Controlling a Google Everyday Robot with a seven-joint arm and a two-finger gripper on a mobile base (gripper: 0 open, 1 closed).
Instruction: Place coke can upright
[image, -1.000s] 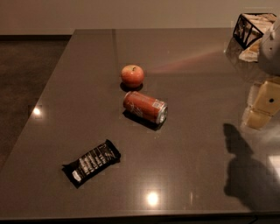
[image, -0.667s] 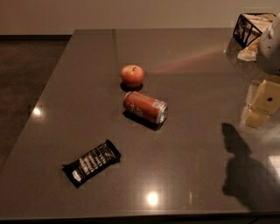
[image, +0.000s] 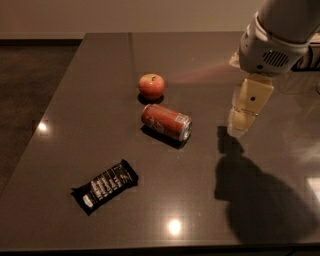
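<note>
One coke can (image: 166, 121) lying sideways, hand (image: 242, 122) apart at right

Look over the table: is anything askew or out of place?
The coke can lies on its side, not upright, just in front of the apple. The end effector hangs at picture right, apart from it.

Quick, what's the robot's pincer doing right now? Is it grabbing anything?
Pincer: hangs over the table at the right of the view. Whether it is open or shut cannot be told. It is not holding the coke can, which lies on its side, apart from it.
</note>
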